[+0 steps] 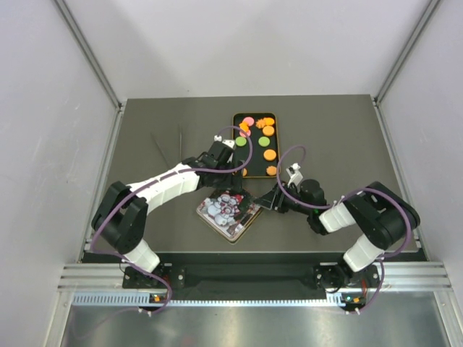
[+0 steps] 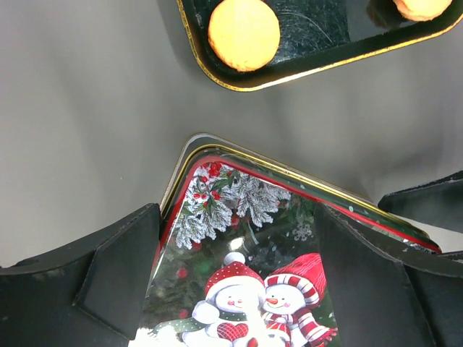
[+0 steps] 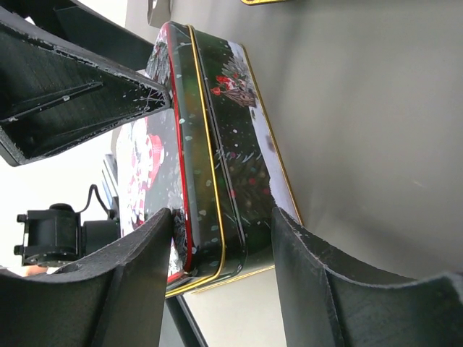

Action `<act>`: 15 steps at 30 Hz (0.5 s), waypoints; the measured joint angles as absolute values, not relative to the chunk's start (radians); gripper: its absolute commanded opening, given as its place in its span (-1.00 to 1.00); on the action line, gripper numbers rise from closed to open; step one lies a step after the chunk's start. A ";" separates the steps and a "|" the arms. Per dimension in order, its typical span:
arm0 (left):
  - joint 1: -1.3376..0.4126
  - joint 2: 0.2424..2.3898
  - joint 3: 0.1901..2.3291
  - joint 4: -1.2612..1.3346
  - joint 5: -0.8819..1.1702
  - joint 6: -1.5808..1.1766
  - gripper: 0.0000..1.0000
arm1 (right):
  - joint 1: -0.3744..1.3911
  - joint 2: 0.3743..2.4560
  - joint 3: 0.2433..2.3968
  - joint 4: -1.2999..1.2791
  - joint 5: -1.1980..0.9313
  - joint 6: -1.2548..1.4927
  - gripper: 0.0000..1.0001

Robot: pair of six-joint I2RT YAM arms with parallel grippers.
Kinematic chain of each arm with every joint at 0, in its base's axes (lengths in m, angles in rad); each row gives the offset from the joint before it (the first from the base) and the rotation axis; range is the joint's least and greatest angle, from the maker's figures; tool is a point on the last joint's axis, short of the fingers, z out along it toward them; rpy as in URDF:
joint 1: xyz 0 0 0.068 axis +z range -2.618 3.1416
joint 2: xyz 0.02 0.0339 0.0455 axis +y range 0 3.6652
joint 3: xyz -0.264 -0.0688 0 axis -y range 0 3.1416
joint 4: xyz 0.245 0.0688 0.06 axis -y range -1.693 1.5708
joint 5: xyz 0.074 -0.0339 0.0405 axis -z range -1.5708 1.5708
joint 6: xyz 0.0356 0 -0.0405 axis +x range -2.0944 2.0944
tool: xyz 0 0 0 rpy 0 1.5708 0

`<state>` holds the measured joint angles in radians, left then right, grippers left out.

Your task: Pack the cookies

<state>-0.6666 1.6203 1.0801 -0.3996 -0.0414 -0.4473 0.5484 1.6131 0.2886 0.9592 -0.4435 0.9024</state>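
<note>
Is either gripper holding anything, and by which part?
Right gripper brackets the tin's side edge; firm hold cannot be told. Left gripper open around its corner.

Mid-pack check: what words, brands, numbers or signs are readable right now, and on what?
None readable anywhere.
Tin lid: only a picture of snowmen and frosted branches, no words.
Black tray: plain, with a gold rim, no marks.
Cookies: no stamp or lettering visible.
</note>
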 measured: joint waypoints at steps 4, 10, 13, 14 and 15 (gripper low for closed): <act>-0.669 1.619 1.077 -0.393 -0.047 -0.453 0.79 | 0.553 1.611 0.280 0.974 -0.435 0.903 -1.00; -0.676 1.617 1.078 -0.395 -0.054 -0.454 0.82 | 0.556 1.574 0.276 0.930 -0.430 0.892 -0.57; -0.678 1.613 1.084 -0.411 -0.051 -0.453 0.85 | 0.562 1.531 0.278 0.867 -0.423 0.875 -0.19; -0.674 1.610 1.092 -0.423 -0.047 -0.453 0.86 | 0.563 1.518 0.278 0.846 -0.422 0.872 -0.01; -0.668 1.605 1.100 -0.432 -0.043 -0.451 0.86 | 0.564 1.507 0.281 0.827 -0.421 0.868 0.09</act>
<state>-0.6682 1.6047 1.1004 -0.4324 -0.0433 -0.4511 0.5644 1.5066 0.2810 0.8268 -0.4210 0.8677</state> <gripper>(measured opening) 0.925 0.501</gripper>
